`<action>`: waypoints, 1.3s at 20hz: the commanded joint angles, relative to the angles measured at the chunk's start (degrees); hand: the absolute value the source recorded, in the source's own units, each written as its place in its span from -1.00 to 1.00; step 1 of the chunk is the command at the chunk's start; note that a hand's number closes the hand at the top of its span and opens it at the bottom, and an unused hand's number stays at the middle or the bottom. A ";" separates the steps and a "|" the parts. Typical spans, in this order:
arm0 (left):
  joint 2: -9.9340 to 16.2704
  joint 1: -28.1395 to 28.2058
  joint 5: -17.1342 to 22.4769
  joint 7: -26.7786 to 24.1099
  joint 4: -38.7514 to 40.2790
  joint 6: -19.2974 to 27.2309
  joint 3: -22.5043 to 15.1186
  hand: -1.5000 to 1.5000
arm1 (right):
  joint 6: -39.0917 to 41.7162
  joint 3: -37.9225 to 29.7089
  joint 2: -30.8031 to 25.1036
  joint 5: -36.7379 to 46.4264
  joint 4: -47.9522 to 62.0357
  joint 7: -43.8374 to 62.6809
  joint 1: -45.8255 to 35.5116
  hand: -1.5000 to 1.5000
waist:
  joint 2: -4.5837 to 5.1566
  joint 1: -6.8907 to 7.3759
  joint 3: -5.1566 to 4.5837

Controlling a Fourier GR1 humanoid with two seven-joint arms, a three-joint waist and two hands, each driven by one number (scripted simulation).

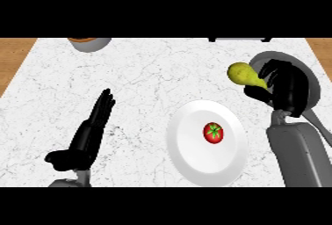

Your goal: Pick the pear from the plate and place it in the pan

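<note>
No text, label, brand, number or sign can be read anywhere in the head view, from the upper left of the frame to the lower right.

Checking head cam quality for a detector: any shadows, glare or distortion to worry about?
Head view: light is even, no glare on the counter; no shadow beside the left hand; the plate looks taller than wide; the right hand covers part of the pear and most of the pan.
</note>
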 commanded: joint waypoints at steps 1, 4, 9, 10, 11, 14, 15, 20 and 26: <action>-0.85 -0.70 -1.05 0.78 -0.56 0.53 -0.75 0.00 | -7.30 -6.33 -3.62 -1.86 11.77 -8.47 -3.41 1.00 | 0.18 0.52 0.02; -0.93 0.59 -0.91 -0.69 0.06 -0.33 -1.35 0.00 | -12.58 -9.32 -7.85 0.13 19.48 -12.63 -5.24 1.00 | 0.38 1.02 0.05; 1.25 -1.70 1.01 -3.39 4.32 -3.38 1.92 0.00 | -20.31 -16.86 -11.11 -7.60 30.57 -21.72 -10.79 1.00 | 0.77 1.42 0.11; -0.62 -2.43 1.06 -0.24 1.22 -1.98 0.70 0.00 | -19.97 -17.82 -12.78 -9.07 34.40 -24.87 -13.10 1.00 | 0.64 1.62 0.13; 0.12 -0.96 -1.00 0.10 0.10 -1.59 -0.76 0.00 | -21.97 -19.02 -13.07 -9.04 38.03 -25.69 -15.00 1.00 | 0.79 2.28 0.17; -1.93 -1.26 -1.05 -1.63 1.67 -1.06 -1.33 0.00 | -23.66 -21.64 -14.90 -13.04 46.12 -35.23 -15.79 1.00 | 0.82 2.10 0.17; 0.03 -2.18 -0.03 -0.91 1.71 -2.42 0.51 0.00 | -22.24 -22.93 -16.69 -14.56 47.81 -36.87 -17.56 1.00 | 0.88 2.24 0.18; -1.00 -1.63 -1.66 0.69 -0.19 -0.99 -1.25 0.00 | -13.66 -23.17 -19.62 -13.96 58.16 -32.83 -21.72 1.00 | 1.00 3.22 0.14; -0.68 -3.06 -0.63 -1.47 1.79 -3.00 -0.84 0.00 | 3.05 -20.96 -21.07 -13.09 66.51 -32.77 -23.66 -1.00 | 1.86 4.58 0.28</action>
